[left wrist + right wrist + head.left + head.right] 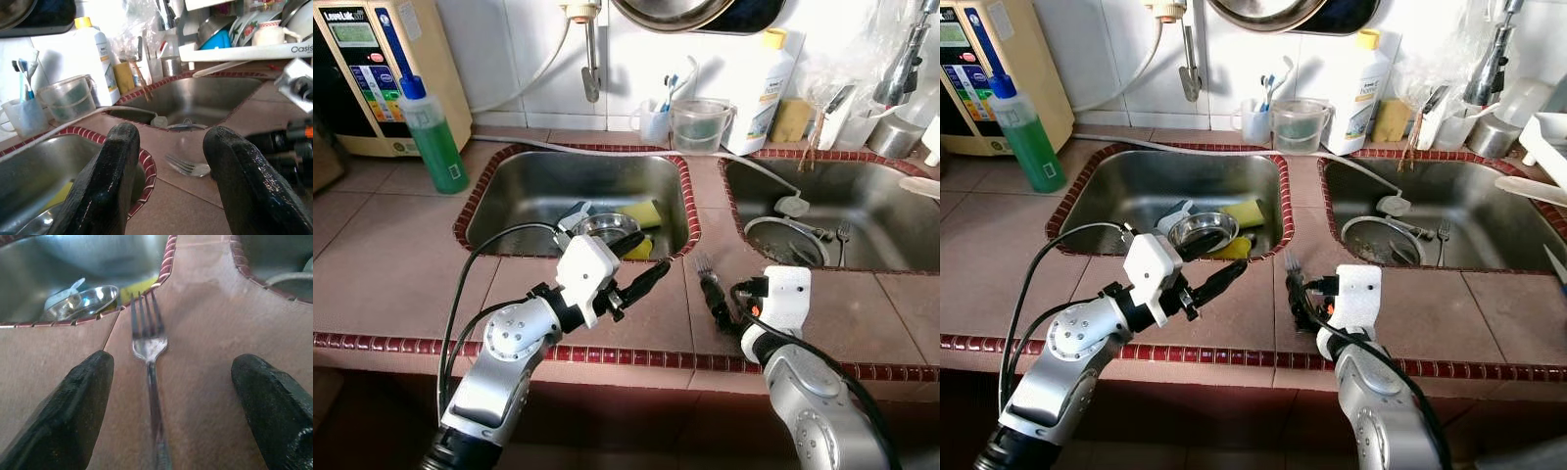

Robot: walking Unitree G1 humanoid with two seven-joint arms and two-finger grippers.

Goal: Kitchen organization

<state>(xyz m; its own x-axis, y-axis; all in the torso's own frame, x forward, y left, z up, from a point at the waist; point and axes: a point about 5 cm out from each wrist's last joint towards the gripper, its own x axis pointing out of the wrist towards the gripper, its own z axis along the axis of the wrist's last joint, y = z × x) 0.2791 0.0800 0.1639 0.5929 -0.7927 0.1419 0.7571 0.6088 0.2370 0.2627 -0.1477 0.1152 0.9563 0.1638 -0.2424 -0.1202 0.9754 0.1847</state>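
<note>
A metal fork (149, 347) lies on the tiled counter strip (705, 196) between the two sinks, tines pointing toward the back wall. My right gripper (171, 362) is low over the counter, open, with one finger on each side of the fork's handle and not touching it. In the head view its fingers (715, 304) sit at the handle end of the fork (704, 268). My left gripper (646, 262) is open and empty, hovering over the counter at the left sink's front right corner, pointing at the fork (188, 166).
The left sink (519, 186) holds a steel bowl (607, 227) and a yellow sponge (649, 213). The right sink (891, 211) holds a round dish and another fork (842, 233). A green bottle (435, 137), a plastic jug (700, 125) and a white bottle (764, 88) stand behind.
</note>
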